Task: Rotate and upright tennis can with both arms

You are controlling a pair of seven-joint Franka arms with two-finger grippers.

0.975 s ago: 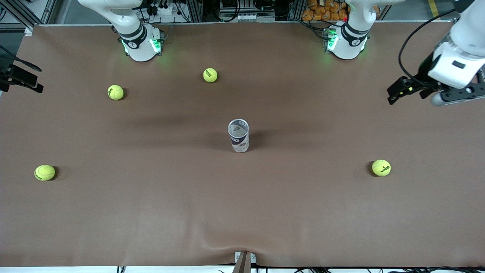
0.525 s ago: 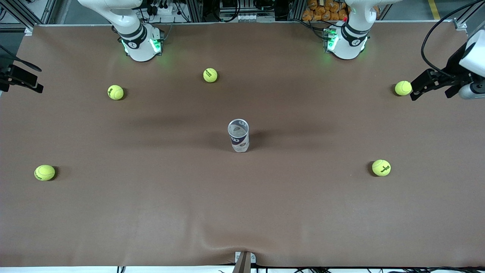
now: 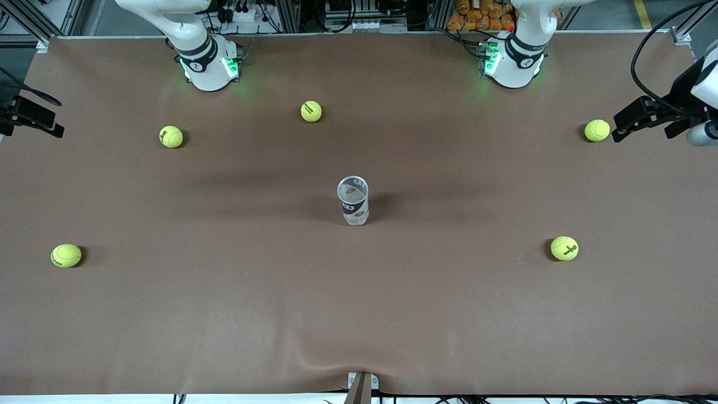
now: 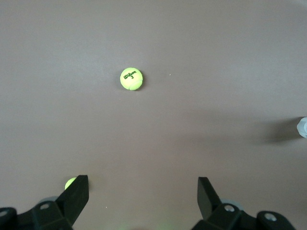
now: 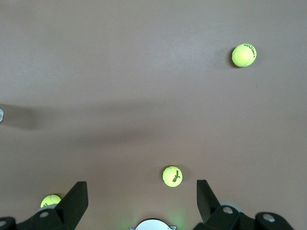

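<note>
Nearest the front camera, two balls (image 3: 66,255) (image 3: 564,248) lie toward the table's (image 3: 224,314) ends. The can (image 3: 353,200) stands upright mid-table, open mouth up, untouched. Farther off lie three more balls (image 3: 171,136) (image 3: 311,111) (image 3: 597,130). The left gripper (image 4: 141,194), fingers wide and empty, hangs over its table end beside the last ball; the right gripper (image 5: 141,194), likewise wide and empty, waits over its own end.

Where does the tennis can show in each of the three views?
Front view: can upright at the table's middle.
Left wrist view: only a sliver of the can at the picture's edge.
Right wrist view: a sliver at the edge.
Shared landmark: the can's dark shadow on the brown table.
</note>
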